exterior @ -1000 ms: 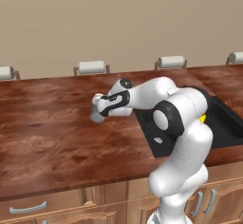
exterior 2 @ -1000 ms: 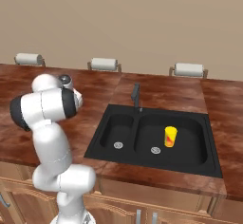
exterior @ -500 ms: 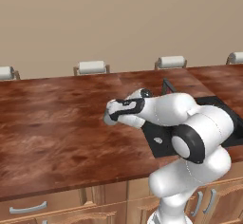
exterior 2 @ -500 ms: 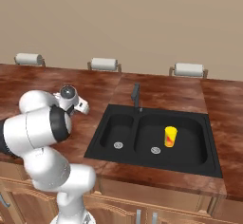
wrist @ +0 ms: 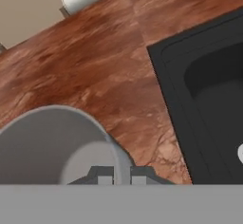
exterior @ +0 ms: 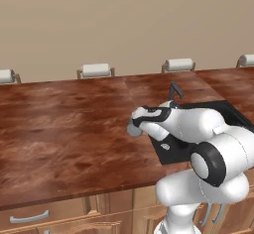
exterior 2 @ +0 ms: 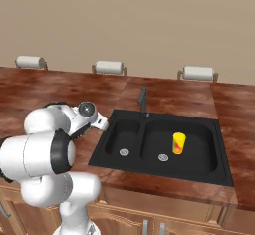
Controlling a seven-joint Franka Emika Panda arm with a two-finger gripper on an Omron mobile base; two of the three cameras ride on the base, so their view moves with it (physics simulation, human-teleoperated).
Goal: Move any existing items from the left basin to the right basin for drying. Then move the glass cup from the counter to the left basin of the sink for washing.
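Fingers point(wrist: 121, 175) pinch the grey cup's point(wrist: 57, 144) rim, one inside, one outside; cup sits just above the tabletop point(exterior: 64, 129), left of the sink point(exterior 2: 164, 147). Yellow cup point(exterior 2: 179, 143) is in the wide basin. Risk: thin rim grip, cup could tilt/slip w/ a fast swing, or clip the sink edge.

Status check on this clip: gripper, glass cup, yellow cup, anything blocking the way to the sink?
Gripper at the glass cup, jaws astride its wall, grip unconfirmed. Yellow cup upright in right basin. Left basin open, nothing between.

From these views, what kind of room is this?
Most likely a simulated kitchen: a black two-basin sink with a faucet, set in a long wood-grain counter over cabinet fronts, with padded stool backs behind.
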